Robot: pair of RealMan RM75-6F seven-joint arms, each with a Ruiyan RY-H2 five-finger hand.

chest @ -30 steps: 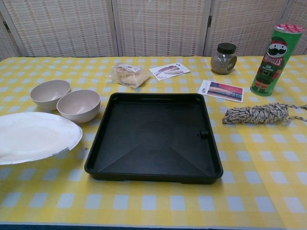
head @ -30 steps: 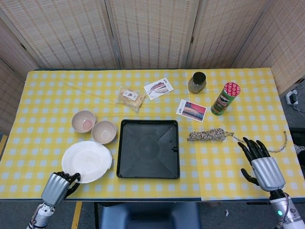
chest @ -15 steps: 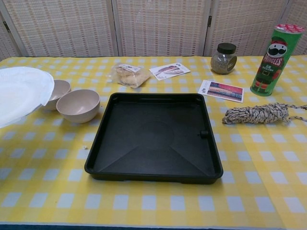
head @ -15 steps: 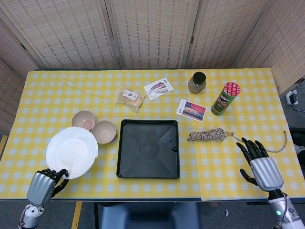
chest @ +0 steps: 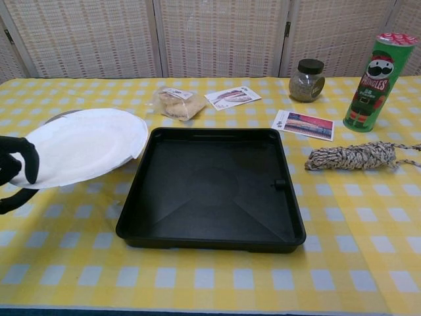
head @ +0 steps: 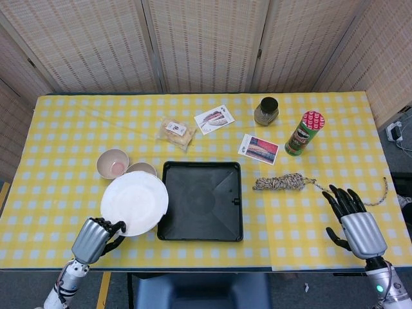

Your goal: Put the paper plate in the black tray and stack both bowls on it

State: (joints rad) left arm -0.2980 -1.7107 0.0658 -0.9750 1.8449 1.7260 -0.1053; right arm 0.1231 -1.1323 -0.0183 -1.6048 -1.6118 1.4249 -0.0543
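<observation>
My left hand [head: 96,237] pinches the paper plate [head: 134,203] by its near edge, holding it tilted beside the black tray [head: 201,201]; my right hand [head: 357,222] rests empty, fingers spread.

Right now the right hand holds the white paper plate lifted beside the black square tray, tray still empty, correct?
Wrong hand. The left hand holds the white paper plate by its near edge, lifted beside the empty black square tray; the head view shows it. The right hand is off at the other side, holding nothing.
</observation>
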